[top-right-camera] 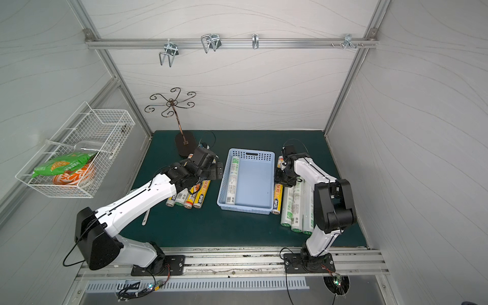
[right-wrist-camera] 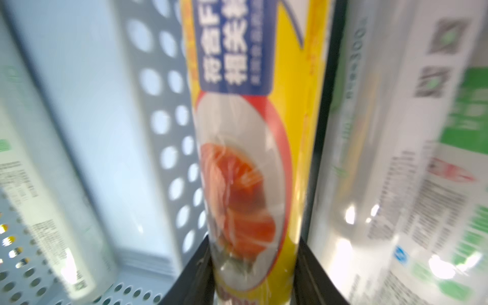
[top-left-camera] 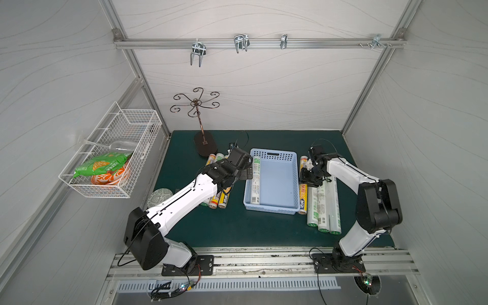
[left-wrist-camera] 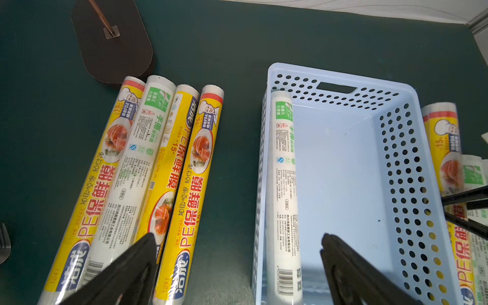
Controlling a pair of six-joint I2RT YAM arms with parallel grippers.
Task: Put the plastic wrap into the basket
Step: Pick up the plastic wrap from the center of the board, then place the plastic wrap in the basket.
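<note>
The light-blue basket (top-left-camera: pixel 272 152) (top-right-camera: pixel 250 152) (left-wrist-camera: pixel 340 76) stands mid-mat. One white plastic wrap roll (top-left-camera: pixel 256 182) (top-right-camera: pixel 232 182) (left-wrist-camera: pixel 282 198) lies along its left wall. Several more rolls (top-left-camera: pixel 220 198) (left-wrist-camera: pixel 182 184) lie left of it, partly under my left arm. A yellow roll (top-left-camera: pixel 303 196) (right-wrist-camera: pixel 253 132) lies against the right wall, with white rolls (top-left-camera: pixel 323 208) beside it. My left gripper (top-left-camera: pixel 249 167) (left-wrist-camera: pixel 239 237) hangs open and empty over the basket's left wall. My right gripper (top-left-camera: pixel 306 174) (right-wrist-camera: pixel 253 264) has a finger pressed on each side of the yellow roll.
A metal hook stand with a dark oval base (top-left-camera: pixel 205 145) (left-wrist-camera: pixel 113 47) rises behind the left rolls. A white wire basket (top-left-camera: pixel 113 158) of packets hangs on the left wall. A round patterned disc (top-left-camera: pixel 158 196) lies near the mat's left edge.
</note>
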